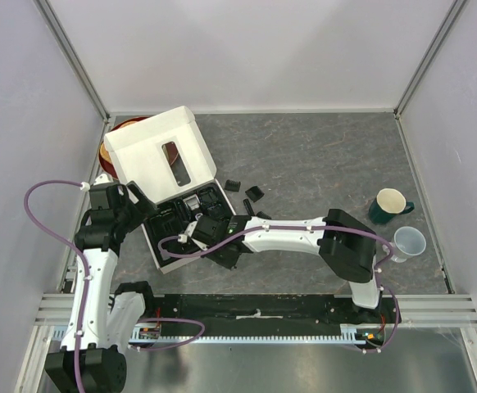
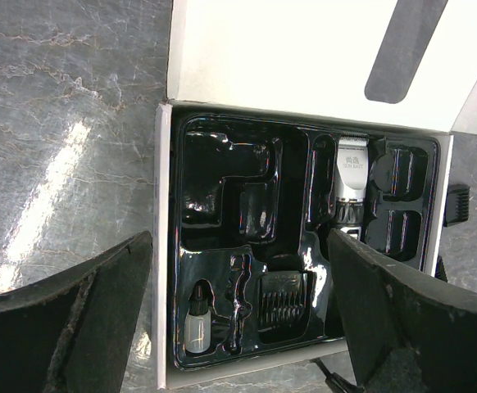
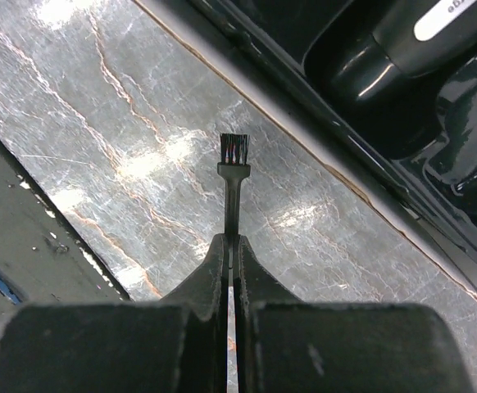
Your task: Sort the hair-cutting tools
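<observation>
Brush [image 3: 233, 176] first: your right gripper [image 3: 230, 246] has its jaws pressed together on the thin handle. The bristles point away from the fingers, over the grey table [image 3: 99, 106] just beside the white box [image 1: 152, 151]. You cannot tell whether the bristles touch the table. Your left gripper [image 2: 238, 241] hangs wide open and holds nothing, above the black tray [image 2: 222, 188] in that box. You see the clipper [image 2: 352, 180] lying in a right-hand slot of the tray, a comb guard [image 2: 286, 299] in a near pocket and a small bottle [image 2: 195, 327] beside it. Several loose guards [image 1: 233, 186] lie on the table near the box.
</observation>
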Tool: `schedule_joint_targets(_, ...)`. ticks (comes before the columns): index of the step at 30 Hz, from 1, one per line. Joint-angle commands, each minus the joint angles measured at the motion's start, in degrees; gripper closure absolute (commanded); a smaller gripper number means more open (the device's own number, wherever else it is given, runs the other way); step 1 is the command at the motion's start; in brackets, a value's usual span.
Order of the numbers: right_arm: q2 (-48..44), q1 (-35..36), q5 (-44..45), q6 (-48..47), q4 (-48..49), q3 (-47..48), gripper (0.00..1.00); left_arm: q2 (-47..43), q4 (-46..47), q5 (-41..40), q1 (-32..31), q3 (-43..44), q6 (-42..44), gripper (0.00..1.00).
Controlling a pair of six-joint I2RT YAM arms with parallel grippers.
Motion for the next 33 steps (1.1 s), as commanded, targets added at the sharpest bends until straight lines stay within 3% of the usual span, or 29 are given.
schedule_joint_targets(1,-2.98,-0.10,-0.22,4.18,1.39,-0.90,1.00,-0.70,1.22,0.27,0.09,0.00,0.73,0.07)
schedule_joint_targets(15,-13.25,-0.01,-12.52,3.04,4.90,-3.19,1.00,-0.79,1.22,-0.17,0.09,0.00,0.72,0.07)
schedule_joint_targets(22,-13.09,-0.01,-9.28,8.47,8.94,2.87,1.00,-0.43,1.13,0.09,0.09,0.00,0.64,0.07)
schedule_joint_targets(33,-2.90,0.69,-0.66,24.91,19.14,11.57,1.00,-0.52,1.13,-0.43,0.09,0.00,0.55,0.07)
